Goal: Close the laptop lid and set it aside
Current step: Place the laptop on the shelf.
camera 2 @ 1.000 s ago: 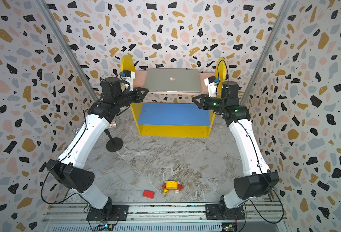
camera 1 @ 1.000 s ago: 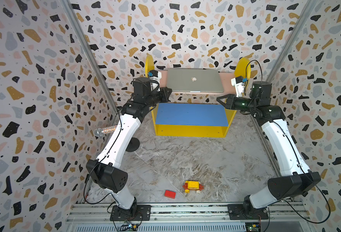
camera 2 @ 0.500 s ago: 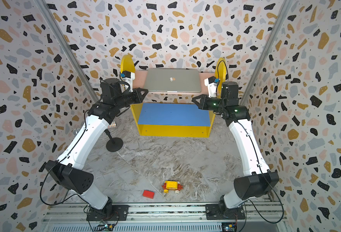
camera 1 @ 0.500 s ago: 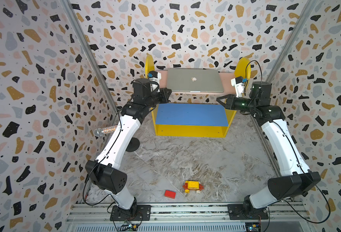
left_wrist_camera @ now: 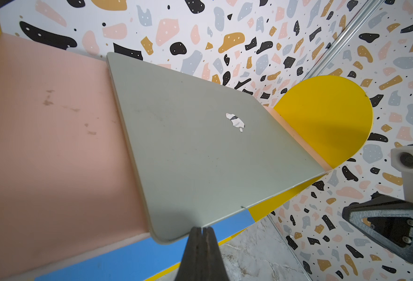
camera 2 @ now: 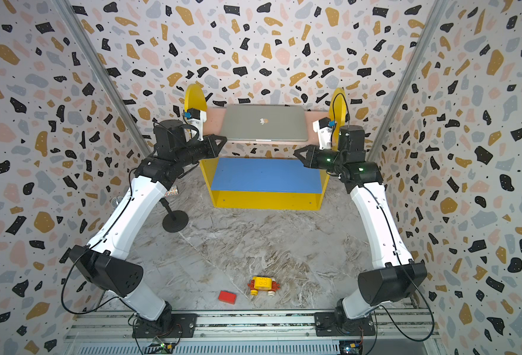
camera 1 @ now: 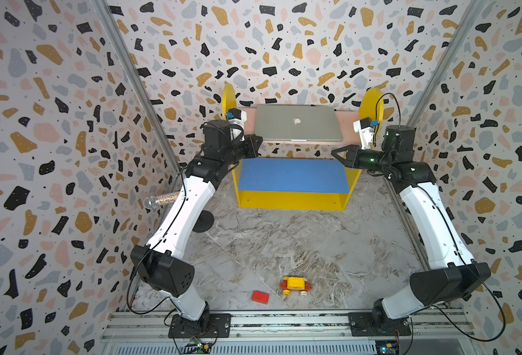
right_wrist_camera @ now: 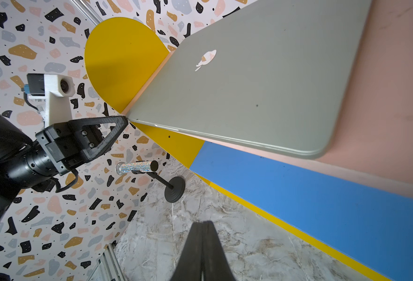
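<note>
The laptop (camera 1: 298,126) lies on the pink top shelf (camera 1: 348,118) with its lid (left_wrist_camera: 200,146) down flat, the silver-grey outside and logo facing up; both top views show it (camera 2: 265,123). My left gripper (camera 1: 258,143) is shut and empty. In the left wrist view its tip (left_wrist_camera: 201,228) meets the laptop's front edge near the left corner; whether it touches I cannot tell. My right gripper (camera 1: 333,152) is shut and empty too, hanging below and right of the laptop's front right corner, apart from it. Its wrist view shows only floor under its tip (right_wrist_camera: 202,222).
Below the pink shelf is a blue step (camera 1: 290,175) in the yellow frame. A glittery microphone (camera 1: 158,201) on a black stand (camera 1: 202,221) stands beside my left arm. A yellow toy car (camera 1: 293,284) and a red block (camera 1: 260,297) lie near the front rail. Patterned walls close three sides.
</note>
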